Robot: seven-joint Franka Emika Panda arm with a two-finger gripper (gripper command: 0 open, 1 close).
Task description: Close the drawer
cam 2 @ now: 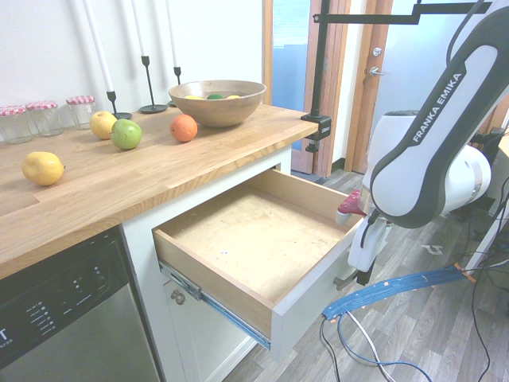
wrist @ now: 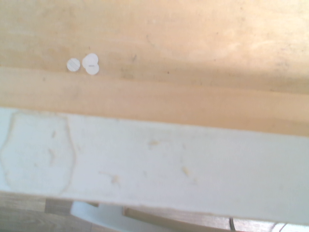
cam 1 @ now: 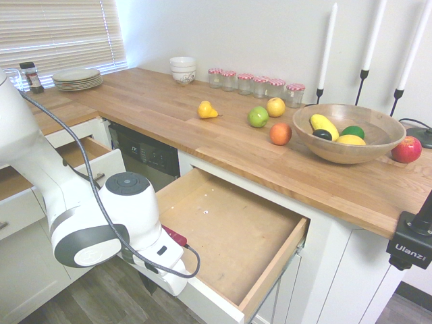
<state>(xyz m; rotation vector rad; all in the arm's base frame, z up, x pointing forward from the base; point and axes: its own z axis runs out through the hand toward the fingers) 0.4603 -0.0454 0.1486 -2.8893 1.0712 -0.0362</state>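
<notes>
The drawer (cam 1: 229, 229) stands pulled far out from under the wooden counter, with an empty brown bottom (cam 2: 254, 235) and light wood sides. Its white front faces the floor side, and the top edge of that front (wrist: 159, 164) fills the wrist view, with the drawer's inside beyond it. My gripper (cam 2: 362, 270) hangs just outside the drawer front, near its right end in the second exterior view, pointing down with its fingers shut and holding nothing. In the first exterior view the arm's wrist covers the handle.
A smaller drawer (cam 1: 88, 152) at the left also stands open, beside a dishwasher (cam 1: 145, 155). On the counter (cam 1: 169, 108) lie loose fruit, a wooden bowl (cam 1: 347, 131) of fruit, jars, plates and candlesticks. Wood floor (cam 2: 413, 342) lies in front of the cabinets.
</notes>
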